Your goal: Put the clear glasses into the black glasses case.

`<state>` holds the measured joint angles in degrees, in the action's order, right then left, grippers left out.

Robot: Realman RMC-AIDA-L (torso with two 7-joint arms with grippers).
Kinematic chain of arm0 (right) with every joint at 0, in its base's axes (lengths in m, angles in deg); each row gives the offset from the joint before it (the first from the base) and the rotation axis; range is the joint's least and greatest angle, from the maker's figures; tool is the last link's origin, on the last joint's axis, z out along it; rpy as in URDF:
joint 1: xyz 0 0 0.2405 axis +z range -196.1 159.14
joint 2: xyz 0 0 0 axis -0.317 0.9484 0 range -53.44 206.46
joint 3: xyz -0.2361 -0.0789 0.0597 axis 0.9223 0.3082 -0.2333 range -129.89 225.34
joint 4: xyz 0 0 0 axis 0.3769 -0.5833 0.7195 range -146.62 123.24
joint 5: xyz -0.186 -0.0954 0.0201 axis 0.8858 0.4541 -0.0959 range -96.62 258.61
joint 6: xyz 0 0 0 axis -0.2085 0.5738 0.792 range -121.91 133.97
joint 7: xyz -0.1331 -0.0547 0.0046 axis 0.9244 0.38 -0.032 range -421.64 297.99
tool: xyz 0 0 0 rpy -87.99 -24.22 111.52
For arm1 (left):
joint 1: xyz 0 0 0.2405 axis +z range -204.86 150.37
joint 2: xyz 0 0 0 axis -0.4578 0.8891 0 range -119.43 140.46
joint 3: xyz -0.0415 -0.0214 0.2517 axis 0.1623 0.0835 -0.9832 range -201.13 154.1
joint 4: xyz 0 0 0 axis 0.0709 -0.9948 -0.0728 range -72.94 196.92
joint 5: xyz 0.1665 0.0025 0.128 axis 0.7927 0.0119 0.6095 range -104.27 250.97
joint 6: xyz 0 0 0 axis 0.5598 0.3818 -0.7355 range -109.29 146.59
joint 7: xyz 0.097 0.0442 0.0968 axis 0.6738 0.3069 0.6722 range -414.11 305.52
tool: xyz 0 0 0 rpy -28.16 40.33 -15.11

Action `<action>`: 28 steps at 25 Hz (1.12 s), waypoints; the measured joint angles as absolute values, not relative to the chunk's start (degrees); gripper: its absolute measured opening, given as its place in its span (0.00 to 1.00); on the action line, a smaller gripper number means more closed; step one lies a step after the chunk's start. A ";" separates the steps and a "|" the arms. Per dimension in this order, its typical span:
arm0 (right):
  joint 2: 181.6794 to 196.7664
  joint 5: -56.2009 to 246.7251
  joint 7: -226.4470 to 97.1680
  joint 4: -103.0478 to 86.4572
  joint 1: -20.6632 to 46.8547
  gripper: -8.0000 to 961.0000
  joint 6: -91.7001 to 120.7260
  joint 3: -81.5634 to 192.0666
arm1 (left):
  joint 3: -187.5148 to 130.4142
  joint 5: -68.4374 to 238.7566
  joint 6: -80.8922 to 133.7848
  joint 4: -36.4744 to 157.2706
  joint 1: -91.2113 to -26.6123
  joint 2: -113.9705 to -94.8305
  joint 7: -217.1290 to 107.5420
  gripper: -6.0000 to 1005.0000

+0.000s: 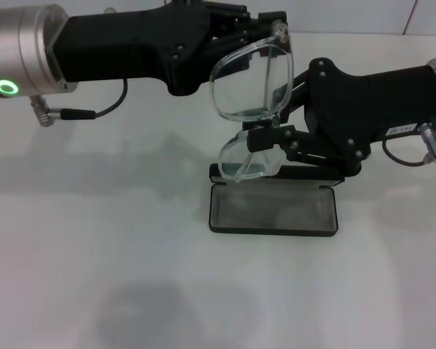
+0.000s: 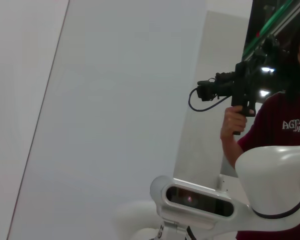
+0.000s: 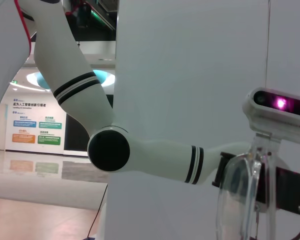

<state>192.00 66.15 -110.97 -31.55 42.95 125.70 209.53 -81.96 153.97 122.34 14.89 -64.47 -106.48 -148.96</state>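
Both hands grip clear glasses point(image 1: 251, 91) | left hand point(image 1: 265, 33) | right hand point(image 1: 265, 138) | above black glasses case point(image 1: 274, 207)

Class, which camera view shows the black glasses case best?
The head view: the black glasses case lies open on the table, its whole lined tray visible below the clear glasses. The left wrist and right wrist views show none of the case.

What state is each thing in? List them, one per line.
Clear plastic wraparound glasses: held in the air above the case, between both grippers.
Flat black rectangular glasses case: open on the table, grey lining showing, nothing in it.
Left gripper: at the glasses' upper end.
Right gripper: shut on the glasses' lower part.
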 joint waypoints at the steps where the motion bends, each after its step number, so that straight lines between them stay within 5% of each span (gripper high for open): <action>1: 192.00 66.14 -110.97 -31.55 42.95 0.12 125.71 209.53 | -81.96 153.98 122.37 14.88 -64.42 -106.45 -148.96 0.13; 21: 191.88 60.67 -88.44 -31.79 37.56 0.12 129.33 209.52 | -60.35 150.34 115.63 17.71 -55.68 -107.54 -149.35 0.13; 28: 192.12 60.60 -81.28 -30.25 39.38 0.12 129.26 209.53 | -60.51 159.47 110.40 25.16 -61.04 -106.18 -153.48 0.13</action>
